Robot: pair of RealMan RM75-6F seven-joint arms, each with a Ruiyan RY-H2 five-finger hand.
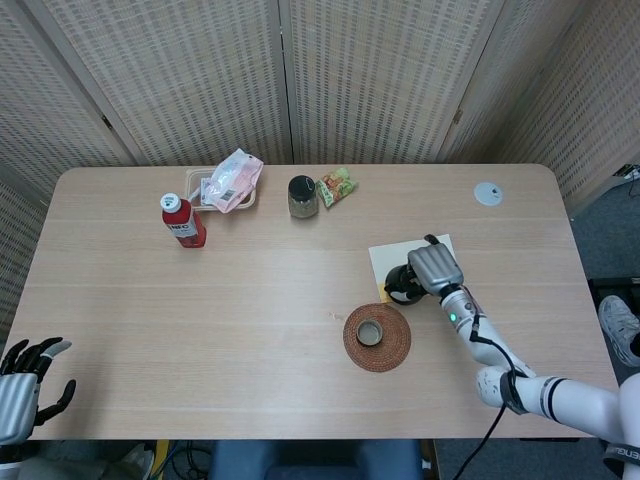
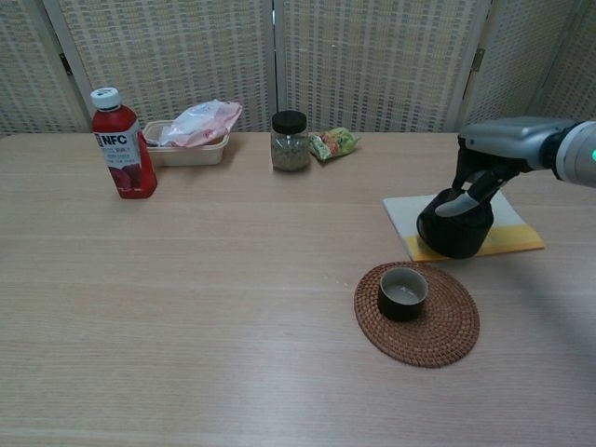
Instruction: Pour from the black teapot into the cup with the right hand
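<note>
- We hold the black teapot (image 2: 454, 226) by its top handle in the right hand (image 2: 492, 160), whose fingers are closed around the grip; hanging the pot from above leaves the wrist free to tip it.
- The teapot sits over the near left corner of the white and yellow mat (image 2: 515, 238), just behind the woven coaster (image 2: 438, 331). We judge it tilted slightly, but we cannot tell whether its base touches the mat.
- The cup (image 2: 402, 292) stands upright near the middle of the coaster, mouth open to the top, near the teapot on the robot's left side. This short gap suits a pour with little carrying.
- The left hand (image 1: 22, 385) rests off the near left table corner, fingers apart and holding nothing, well apart from the work.
- Hidden items: the spout is not discernible in either view, so we cannot confirm that it faces the cup. In the head view the right hand covers most of the pot.
- We cannot tell whether the cup holds liquid; its inside looks pale.
- The left hand is absent from the chest view and cut off at the head view's edge.
</note>
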